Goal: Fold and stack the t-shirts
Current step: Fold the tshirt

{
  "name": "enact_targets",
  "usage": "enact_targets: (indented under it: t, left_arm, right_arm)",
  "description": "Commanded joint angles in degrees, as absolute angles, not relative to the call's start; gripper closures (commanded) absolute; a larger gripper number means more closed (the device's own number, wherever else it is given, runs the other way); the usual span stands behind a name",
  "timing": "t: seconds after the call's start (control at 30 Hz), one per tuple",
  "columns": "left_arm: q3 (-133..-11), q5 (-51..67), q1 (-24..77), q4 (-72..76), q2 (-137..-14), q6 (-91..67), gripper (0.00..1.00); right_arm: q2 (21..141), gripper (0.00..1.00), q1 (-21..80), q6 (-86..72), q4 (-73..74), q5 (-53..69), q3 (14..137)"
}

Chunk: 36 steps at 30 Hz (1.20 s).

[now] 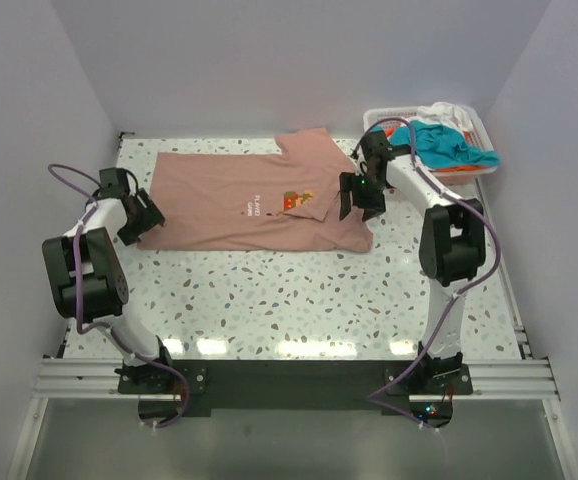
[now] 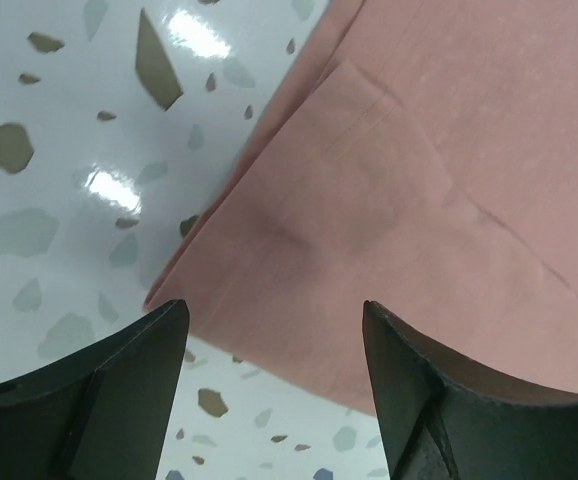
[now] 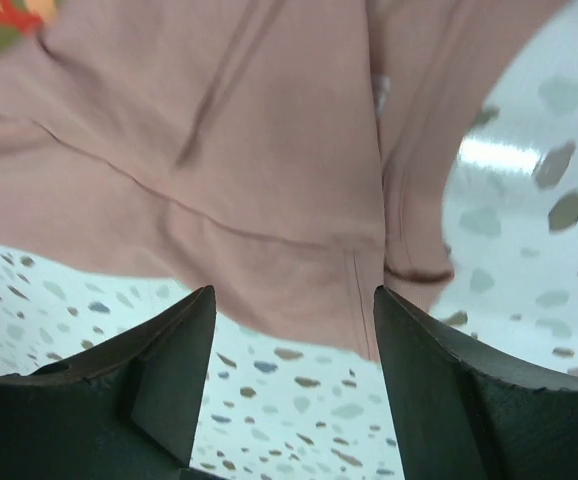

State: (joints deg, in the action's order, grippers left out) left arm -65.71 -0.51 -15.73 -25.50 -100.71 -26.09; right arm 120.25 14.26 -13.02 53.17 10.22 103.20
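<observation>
One dusty salmon-pink t-shirt (image 1: 259, 205) lies spread across the far half of the speckled terrazzo table (image 1: 299, 300), its one visible sleeve pointing to the back wall. It bears two small lines of white lettering (image 1: 253, 206) and one colourful print (image 1: 295, 200) on the chest. Two grippers flank this shirt, one at each end. The left gripper (image 1: 141, 222) hangs at the shirt's left edge, its two black fingers (image 2: 99, 400) spread wide with nothing between them; its wrist view shows a stitched corner of the pink cloth lying flat on the table just beyond the tips. The right gripper (image 1: 361, 195) sits over the shirt's right end, beside the print, its two fingers (image 3: 129, 390) likewise well apart and holding nothing, with pink cloth and its seams below. Behind and right of the pink shirt stands one white lattice basket (image 1: 376, 118) holding a heap of three colours: a teal garment (image 1: 447, 143), a white garment (image 1: 449, 112) and an orange garment (image 1: 399, 133). How many tees that heap makes cannot be told.
</observation>
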Motion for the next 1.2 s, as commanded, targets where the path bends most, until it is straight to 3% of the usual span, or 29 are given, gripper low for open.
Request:
enact_targets:
  t: [0.0,0.67,0.93,1.03,1.17]
  left_arm:
    - [-62.6,-3.8,-15.8,-24.3,-95.0,-24.3,0.25]
    - [-57.8,-8.3,-16.0,-24.1,-94.3,-26.5,0.32]
    - [-57.8,-6.6,-16.0,-22.5,-96.4,-27.7,0.48]
    - [-57.7,-6.5,-16.0,-22.0,-96.8,-27.9,0.58]
    - [-56.8,-4.8,-16.0,-20.4,-97.1,-27.9,0.77]
  right_arm:
    - [112.9,0.33,13.9,-12.4,48.1,11.1,95.9]
    - [109.2,0.41,11.0,-13.3,43.9,12.7,81.7]
    - [109.8,0.46,10.7,-13.8,41.9,14.2,78.4]
    - [110.1,0.56,10.6,-13.7,41.6,14.2,77.9]
    - [110.8,0.79,10.4,-13.3,42.4,14.0,78.4]
